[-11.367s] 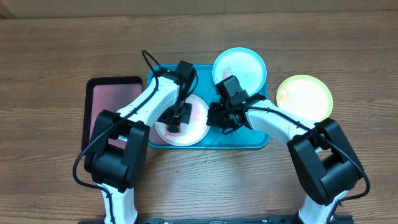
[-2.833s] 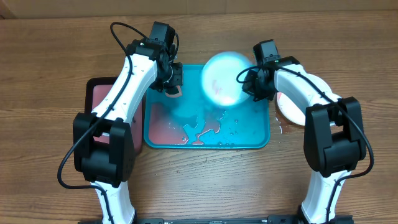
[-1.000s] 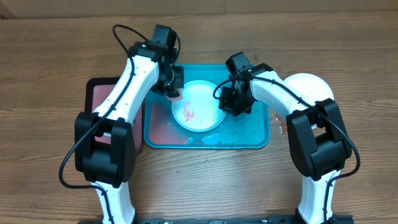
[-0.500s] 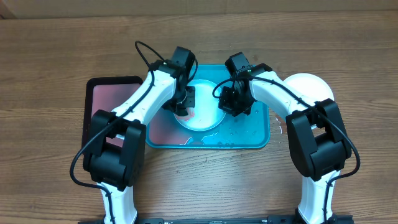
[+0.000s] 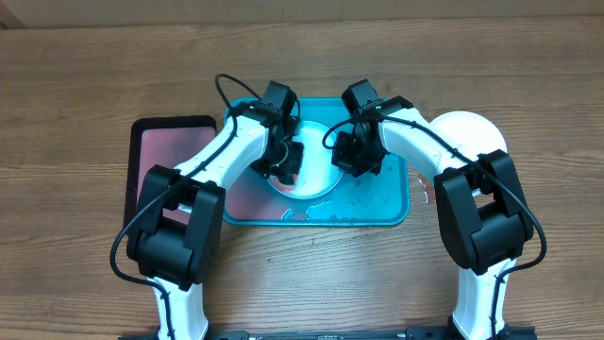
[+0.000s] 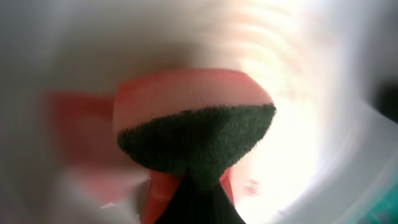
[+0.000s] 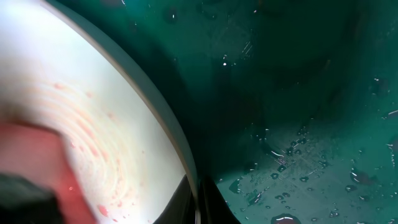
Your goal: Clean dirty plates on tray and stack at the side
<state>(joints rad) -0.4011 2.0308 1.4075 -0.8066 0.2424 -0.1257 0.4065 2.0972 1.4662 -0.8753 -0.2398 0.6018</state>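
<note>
A white plate (image 5: pixel 313 168) with red smears lies on the teal tray (image 5: pixel 377 203). My left gripper (image 5: pixel 281 170) is shut on a red sponge with a dark green scrub face (image 6: pixel 196 127) and presses it onto the plate's left side. My right gripper (image 5: pixel 351 161) is shut on the plate's right rim (image 7: pixel 180 149), one finger inside and one outside. Red specks (image 7: pixel 93 155) dot the plate in the right wrist view. A stack of clean white plates (image 5: pixel 472 127) sits to the right of the tray, partly hidden by my right arm.
A dark tray with a pink inside (image 5: pixel 160 165) lies left of the teal tray. The teal tray floor is wet, with water drops (image 7: pixel 311 168) and a pink puddle (image 5: pixel 247 198) at its left. Wooden table (image 5: pixel 85 85) all round.
My left gripper has moved a little way across the plate with the sponge. My right gripper has stayed put on the plate rim over the last second.
</note>
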